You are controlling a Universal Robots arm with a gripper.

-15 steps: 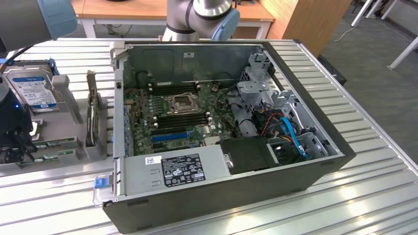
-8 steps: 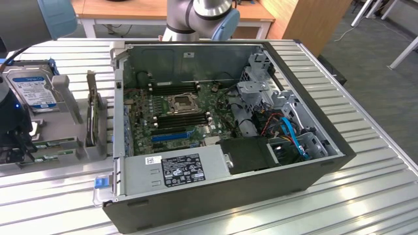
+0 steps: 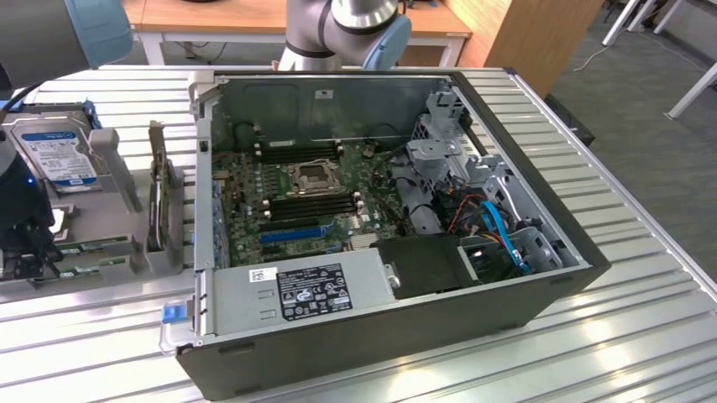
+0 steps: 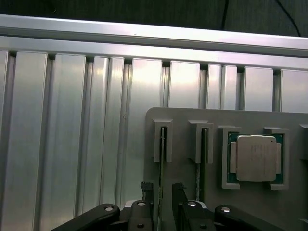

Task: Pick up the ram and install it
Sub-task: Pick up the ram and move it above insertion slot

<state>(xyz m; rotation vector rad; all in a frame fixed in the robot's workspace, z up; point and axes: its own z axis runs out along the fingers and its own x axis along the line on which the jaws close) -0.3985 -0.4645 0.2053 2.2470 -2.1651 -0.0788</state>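
Two ram sticks stand edge-on in slots of a grey holder (image 4: 183, 120). My gripper (image 4: 162, 191) is open, with one dark fingertip (image 4: 146, 188) on each side of the first ram stick (image 4: 161, 159) and a gap on both sides. The second ram stick (image 4: 199, 168) stands in the neighbouring slot. In the exterior view the gripper's dark body (image 3: 23, 222) hangs over the holder at that view's left, above the green ram sticks (image 3: 92, 248). The motherboard's black memory slots (image 3: 314, 204) lie inside the open computer case (image 3: 392, 336).
A square silver processor chip (image 4: 256, 158) sits in a holder pocket beside the ram. A hard drive (image 3: 56, 151) and an upright card (image 3: 163, 201) stand on the holder. The case holds a power supply (image 3: 308, 290), a blue expansion slot (image 3: 294, 234) and cables (image 3: 499, 227). The ribbed aluminium table (image 3: 627, 336) lies around it.
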